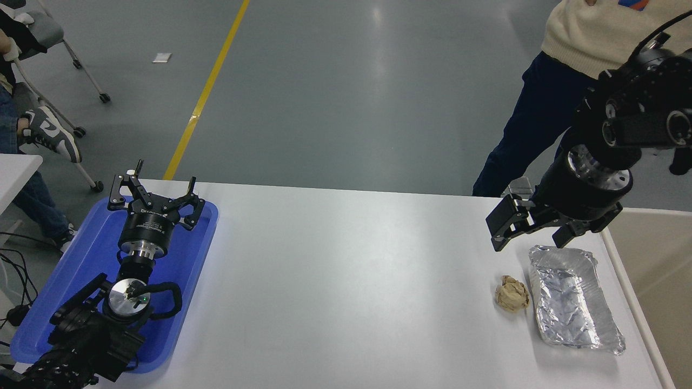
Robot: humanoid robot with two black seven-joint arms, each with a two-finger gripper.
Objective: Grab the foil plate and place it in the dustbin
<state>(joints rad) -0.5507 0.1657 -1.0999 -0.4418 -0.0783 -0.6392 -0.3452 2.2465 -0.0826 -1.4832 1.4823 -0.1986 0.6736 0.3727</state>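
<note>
Nothing done yet; plate (pixel 574 297) lies on tabletop (pixel 346 281); right pincer (pixel 532 229) hovers above, fingers apart, empty; grasp and bin (pixel 657 254) drop remain.

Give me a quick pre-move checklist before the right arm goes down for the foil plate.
1. Right gripper open and empty: ok.
2. Right gripper lined up with the foil plate: not ok, it sits above the plate's far end, not yet over its middle.
3. Foil plate free to lift: ok, nothing lies on it.
4. Paper ball clear of the grasp: cannot tell, it lies right at the plate's left rim.
5. Dustbin open beside the table's right edge: ok.
6. Left gripper parked over the blue tray: ok.
</note>
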